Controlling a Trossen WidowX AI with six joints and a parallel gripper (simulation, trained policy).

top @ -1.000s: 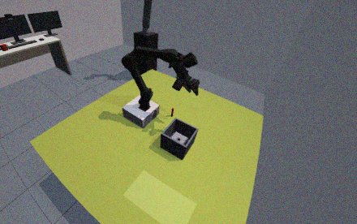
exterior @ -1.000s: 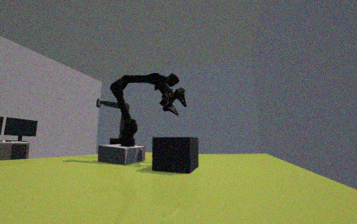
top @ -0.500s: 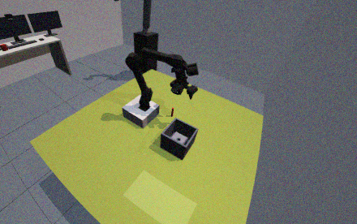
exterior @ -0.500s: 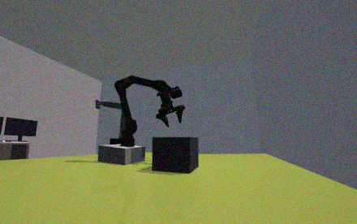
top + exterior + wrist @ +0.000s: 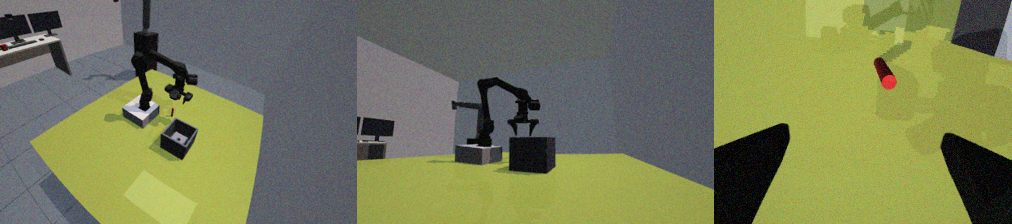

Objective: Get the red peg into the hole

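Hovering with fingertips spread wide and nothing between them, the end effector (image 5: 179,98) (image 5: 523,135) (image 5: 867,136) points down, apparently to straddle the red peg (image 5: 172,112) (image 5: 884,73), which stands upright on the worktop (image 5: 227,154) (image 5: 600,191) (image 5: 839,175), upper centre in the wrist view. The open box (image 5: 172,147) (image 5: 531,155) (image 5: 979,25) waits beside it, its holed plate (image 5: 183,139) facing up, presumably to receive the peg.

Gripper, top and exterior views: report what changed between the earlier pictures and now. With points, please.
The gripper (image 5: 179,99) (image 5: 523,135) (image 5: 867,136) has swung from a slanted pose to pointing straight down, and sits lower. Nothing was taken hold of or let go; the fingers are open. The red peg (image 5: 172,112) (image 5: 884,73) still stands upright, and the open box (image 5: 172,144) (image 5: 529,155) (image 5: 976,25) stayed put.
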